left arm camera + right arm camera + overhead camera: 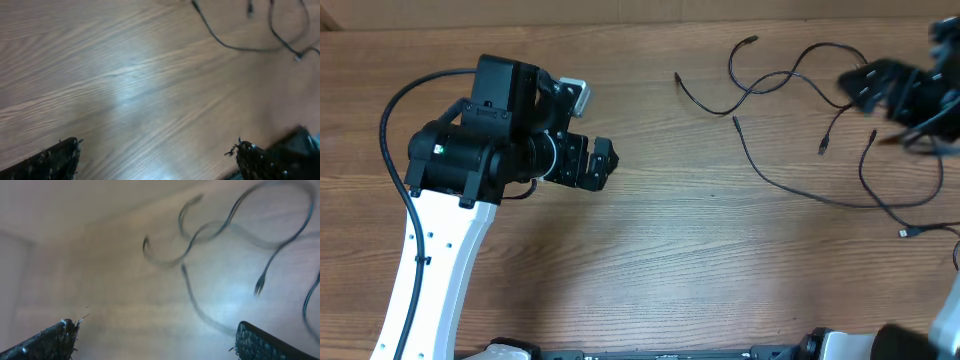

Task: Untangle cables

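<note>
- Several thin black cables are spread over the far right part of the wooden table. They lie in loose curves that cross one another, and small plug tips are seen at the free ends.
- One long cable is run from the table's middle toward the right edge. The others are looped farther back.
- The left gripper is held over bare wood on the left, well apart from the cables.
- In the left wrist view its fingers are seen spread wide, so the jaws are open, and nothing is held between them.
- The right gripper is placed at the far right, over the cables, and is blurred in the overhead view.
- In the right wrist view its fingers are likewise set wide apart. These jaws are open too, and no cable is gripped.
</note>
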